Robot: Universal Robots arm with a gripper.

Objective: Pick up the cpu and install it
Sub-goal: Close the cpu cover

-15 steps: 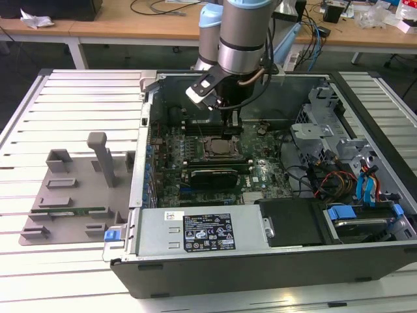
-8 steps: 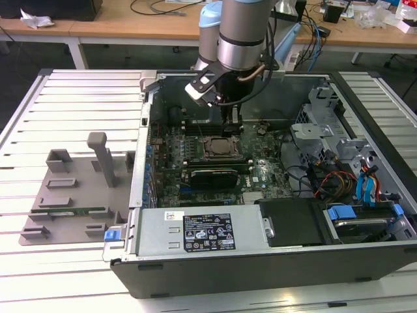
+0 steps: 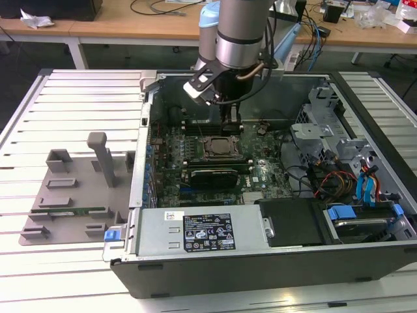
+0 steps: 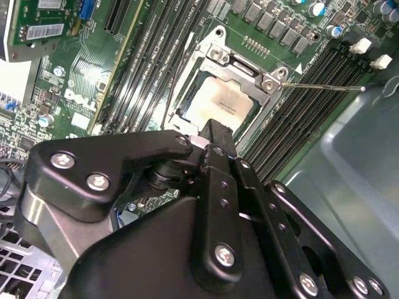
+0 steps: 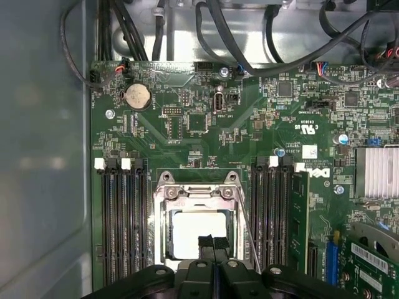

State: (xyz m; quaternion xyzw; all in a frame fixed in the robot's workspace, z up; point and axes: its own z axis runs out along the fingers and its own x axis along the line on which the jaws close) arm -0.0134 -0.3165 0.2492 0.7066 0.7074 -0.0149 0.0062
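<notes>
Currently the black two-finger gripper has its fingertips pressed flat together with nothing between them. In the first wrist view the tips hang over one edge of the square metal socket frame. Whether they touch anything there, I cannot tell.

The small flat square cpu with the pale silvery top lies inside the socket frame, level, its rim ringed by the frame on every side that shows. Whether the frame is latched over it, I cannot tell.

Handling, as a judgement:
- Light, stiff and thin.
- The smooth metal lid is likely slippery to hard fingers.
- The underside and the socket beneath are likely the fragile parts, so keep it level.
- Best hold is across two opposite edges, not on the lid. Sunk in the frame, little of those edges stands free.

Count:
- One cpu.
- One socket frame.
- One gripper.
- Two thin wire levers, one sticking out from a corner of the frame, one along its side.
- Two banks of long dark memory slots, one on each side of the frame.
- One green circuit board, spreading around the frame.
- One open black computer case, enclosing the board.
</notes>
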